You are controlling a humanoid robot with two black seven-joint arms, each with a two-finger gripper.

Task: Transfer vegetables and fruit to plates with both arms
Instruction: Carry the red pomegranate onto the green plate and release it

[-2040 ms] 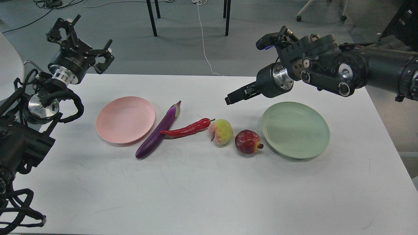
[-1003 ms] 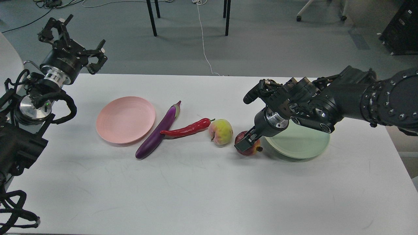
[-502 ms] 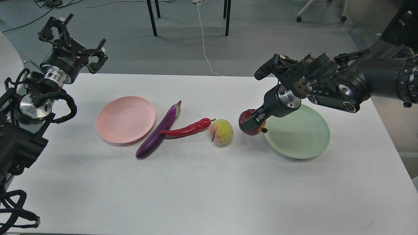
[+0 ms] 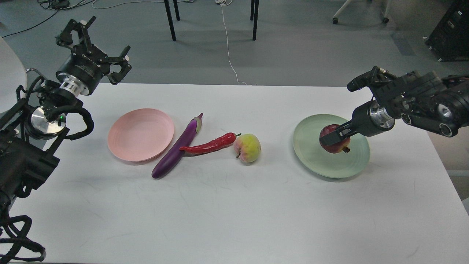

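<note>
The white rectangular table [image 4: 227, 216] is bare across its near half. The task items lie in a row across its middle.

From the left of that row: a round shallow pale pink plate [image 4: 141, 134] holds nothing. Just beside its right rim lies a long slim glossy purple eggplant [image 4: 178, 147], set diagonally with its greyish stem cap at the far end. A curved shiny red chili pepper [image 4: 209, 144] rests across the eggplant's middle, touching it, with its stem end pointing right. That stem end sits right beside a yellow-green, pink-blushed peach-like fruit [image 4: 248, 147], which stands on the table surface.

Well apart to the right is a round shallow pale green plate [image 4: 316, 162]. Over its centre sits a round dark red pomegranate [image 4: 332, 144], its small crown tip pointing to the lower right. The right gripper [image 4: 334, 137] is clenched on the pomegranate, with dark fingers visible over the fruit's top and near side. Whether the pomegranate touches the plate surface or is held just above it cannot be told. The right arm [image 4: 414, 104] reaches in from the right edge, with its silver wrist ring just behind the claw.

At the far left corner of the table, the left gripper [image 4: 96, 44] is raised above the table edge, its claw fingers spread apart and holding nothing. It is well apart from the pink plate.

Beyond the table, grey floor [image 4: 293, 47] shows black chair legs [image 4: 170, 18] and a white cable [image 4: 228, 47].
</note>
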